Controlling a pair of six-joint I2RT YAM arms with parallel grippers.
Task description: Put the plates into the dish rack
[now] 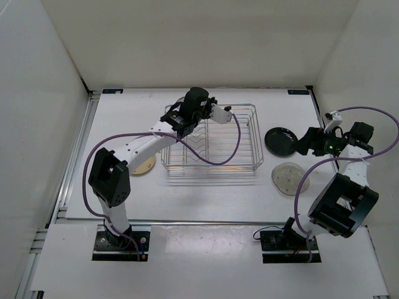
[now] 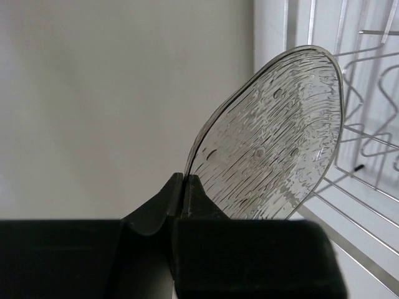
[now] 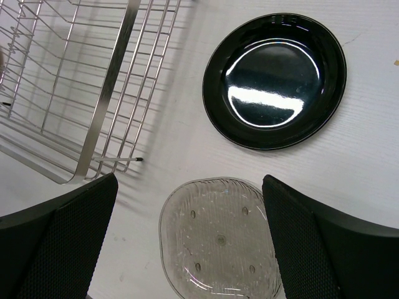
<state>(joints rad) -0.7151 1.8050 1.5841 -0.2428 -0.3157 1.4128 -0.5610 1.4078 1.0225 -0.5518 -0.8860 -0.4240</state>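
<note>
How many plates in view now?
4: clear plate in left claw above the dish rack; black plate and second clear plate right of it; tan plate left, partly under the arm.

Tan plate (image 1: 147, 167) half under left arm (image 1: 134, 148), dish rack (image 3: 112, 81) near the centre

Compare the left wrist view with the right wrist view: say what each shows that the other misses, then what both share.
Only the left wrist: the left gripper shut on a pale grey plate, held up on its edge. Only the right wrist: the black plate and a second pale grey plate lying flat on the table, apart, below the open right gripper. Both: the dish rack wires.
</note>
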